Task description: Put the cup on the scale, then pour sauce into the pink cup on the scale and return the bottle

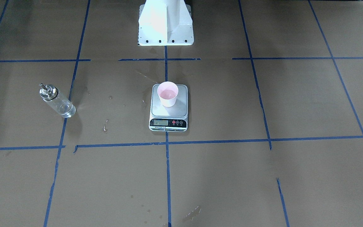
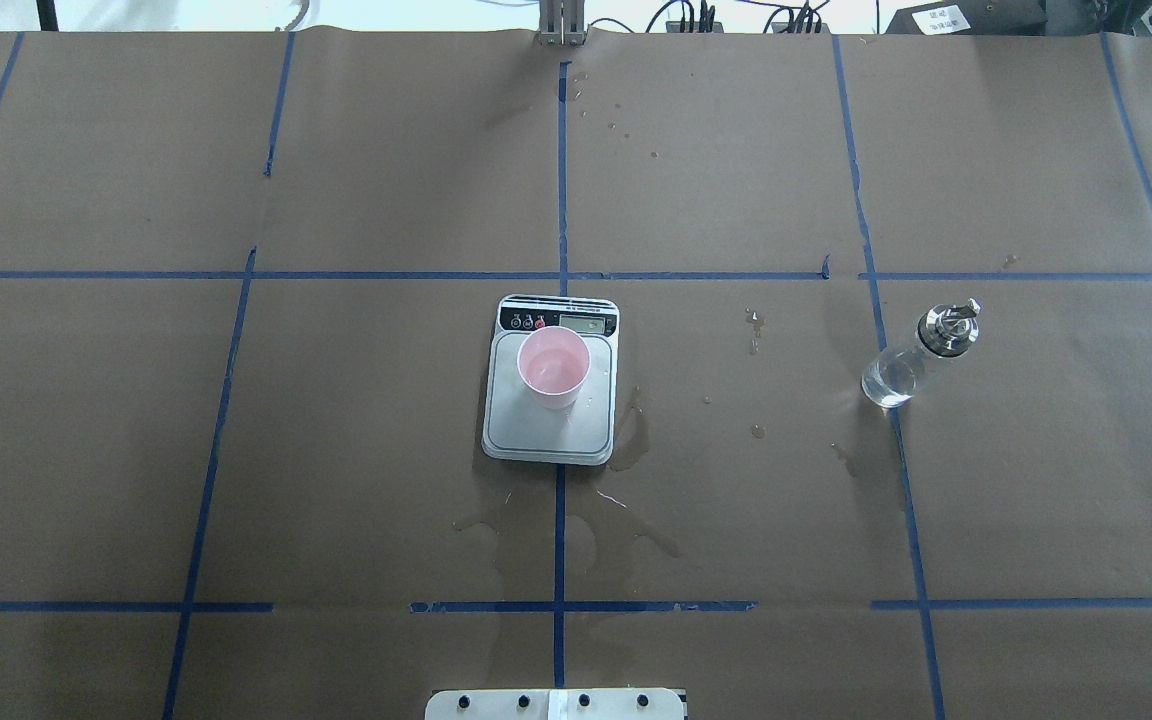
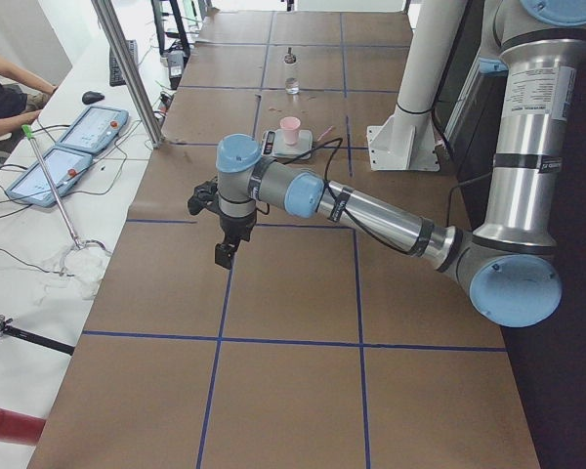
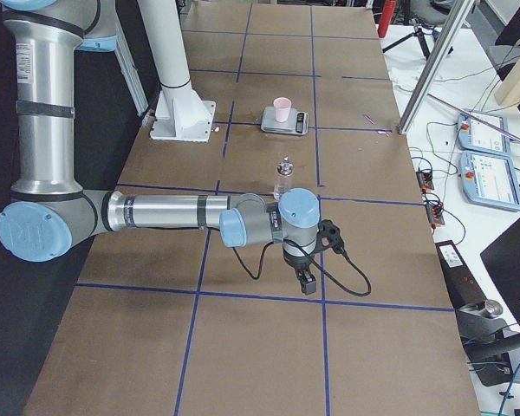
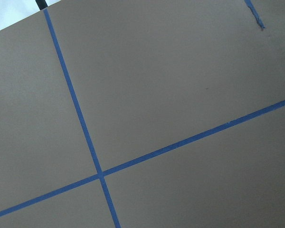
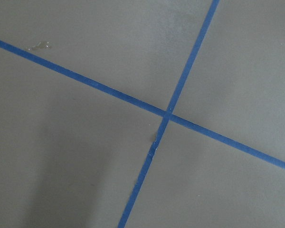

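The pink cup point(image 1: 168, 93) stands upright on the silver scale point(image 1: 168, 117) at the table's middle; it also shows in the overhead view point(image 2: 554, 366). The clear glass bottle point(image 1: 57, 100) with its metal spout stands free on the paper, on my right side point(image 2: 921, 355), with clear sauce in it. My left gripper point(image 3: 223, 259) hangs over bare paper far from the scale. My right gripper point(image 4: 308, 283) hangs over bare paper, apart from the bottle point(image 4: 283, 178). The left one is open; I cannot tell whether the right one is open or shut. Both wrist views show only paper and tape.
Wet stains point(image 2: 626, 440) spread on the brown paper around and in front of the scale. The white robot base point(image 1: 165, 28) stands behind the scale. A metal pole point(image 3: 127, 68) and operators' tablets point(image 3: 88, 127) lie beyond the table's far edge.
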Action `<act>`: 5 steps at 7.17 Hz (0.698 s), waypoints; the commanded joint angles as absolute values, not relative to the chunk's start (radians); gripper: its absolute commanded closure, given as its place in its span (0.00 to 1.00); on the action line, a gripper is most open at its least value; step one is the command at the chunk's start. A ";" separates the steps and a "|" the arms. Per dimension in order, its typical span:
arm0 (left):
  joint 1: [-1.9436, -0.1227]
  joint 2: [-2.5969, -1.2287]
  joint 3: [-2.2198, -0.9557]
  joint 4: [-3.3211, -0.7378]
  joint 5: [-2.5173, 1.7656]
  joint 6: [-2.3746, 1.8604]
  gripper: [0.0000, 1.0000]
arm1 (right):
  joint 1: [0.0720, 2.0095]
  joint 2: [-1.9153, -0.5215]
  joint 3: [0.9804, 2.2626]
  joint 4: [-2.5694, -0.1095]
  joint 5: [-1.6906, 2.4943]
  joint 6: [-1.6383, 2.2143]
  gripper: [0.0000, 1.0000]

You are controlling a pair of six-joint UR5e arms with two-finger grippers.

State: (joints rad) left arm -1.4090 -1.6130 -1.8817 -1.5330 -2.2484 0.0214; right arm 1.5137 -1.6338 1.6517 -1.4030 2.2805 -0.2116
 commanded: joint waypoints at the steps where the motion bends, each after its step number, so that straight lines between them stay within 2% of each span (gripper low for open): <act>1: -1.414 -1.600 -1.861 -1.482 -2.243 0.055 0.00 | 1.514 -1.643 1.634 -1.393 2.281 -0.131 0.00; 4: -1.509 -1.608 -1.648 -1.497 -2.255 0.335 0.00 | 1.514 -1.643 1.605 -1.393 2.286 -0.095 0.00; 5: -1.516 -1.583 -1.629 -1.497 -2.253 0.363 0.00 | 1.514 -1.643 1.605 -1.391 2.286 -0.086 0.00</act>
State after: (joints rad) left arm -1.5006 -1.6013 -1.6772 -1.4941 -2.2527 0.2992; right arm 1.5140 -1.6428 1.6073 -1.3930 2.2848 -0.1028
